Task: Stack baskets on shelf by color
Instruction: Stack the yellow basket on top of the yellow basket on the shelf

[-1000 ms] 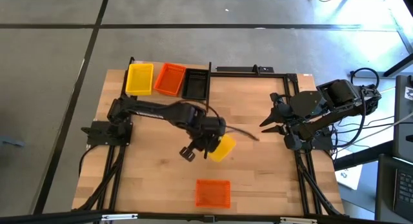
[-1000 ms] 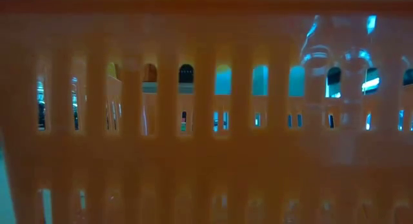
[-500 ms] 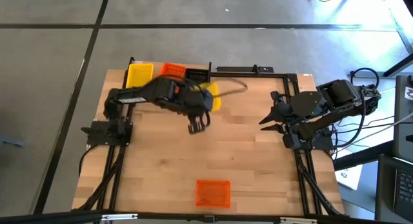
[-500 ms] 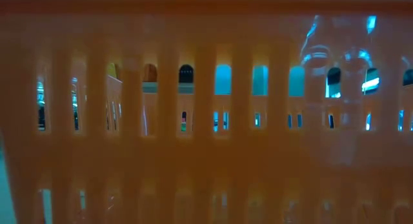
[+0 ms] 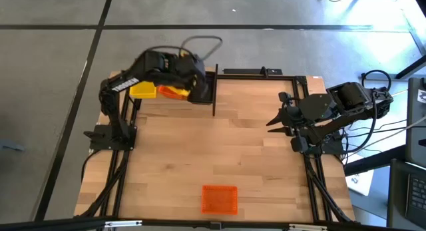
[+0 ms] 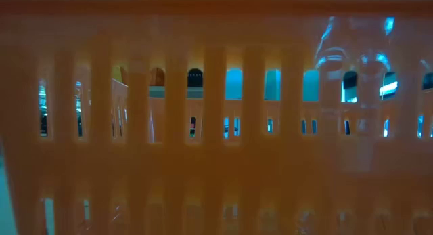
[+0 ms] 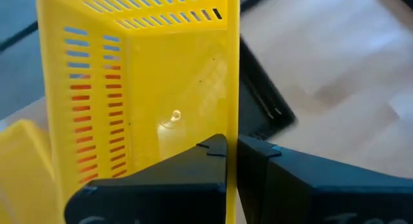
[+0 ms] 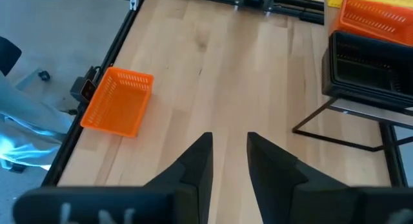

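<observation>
left gripper (image 7: 231,150): over the shelf (image 5: 214,91) at the counter's far edge, fingers pinched on the yellow basket (image 7: 161,88) wall
basket feel: probably light, stiff, a bit slick, so grab the rim
right gripper (image 8: 229,150): parked at the right, fingers apart
orange basket (image 5: 219,199): alone near the front edge

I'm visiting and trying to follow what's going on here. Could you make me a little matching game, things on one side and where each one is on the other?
Things:
1. yellow basket
2. orange basket
3. right gripper
4. black baskets

Places:
A. alone at the table's near edge
B. on the shelf
C. clamped in the left gripper
D. idle and open over the table's right side

Pairs: 1-C, 2-A, 3-D, 4-B
</observation>
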Motion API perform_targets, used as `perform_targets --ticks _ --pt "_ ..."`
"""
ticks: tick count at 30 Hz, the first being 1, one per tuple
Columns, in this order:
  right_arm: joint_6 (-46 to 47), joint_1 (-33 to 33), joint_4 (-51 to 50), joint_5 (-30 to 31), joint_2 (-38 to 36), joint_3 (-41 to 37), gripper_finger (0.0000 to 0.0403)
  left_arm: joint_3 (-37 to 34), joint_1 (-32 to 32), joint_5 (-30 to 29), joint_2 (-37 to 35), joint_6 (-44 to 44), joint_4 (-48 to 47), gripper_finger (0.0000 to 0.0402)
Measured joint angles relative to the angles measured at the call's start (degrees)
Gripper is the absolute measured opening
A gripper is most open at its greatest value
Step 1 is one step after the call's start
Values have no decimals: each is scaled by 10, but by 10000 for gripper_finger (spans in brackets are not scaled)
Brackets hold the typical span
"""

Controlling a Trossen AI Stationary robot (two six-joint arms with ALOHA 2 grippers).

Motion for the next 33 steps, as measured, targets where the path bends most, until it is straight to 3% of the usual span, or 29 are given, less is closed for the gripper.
perform_targets --ticks 13,23,33 --pt "-2 0 0 0 0 0 92 -15 134 23 -72 21 0 0" --pt "-20 0 0 0 0 0 92 -224 155 13 -227 -60 -2 0" --pt "-16 0 0 8 0 0 92 -306 183 -19 -286 -112 0 0"
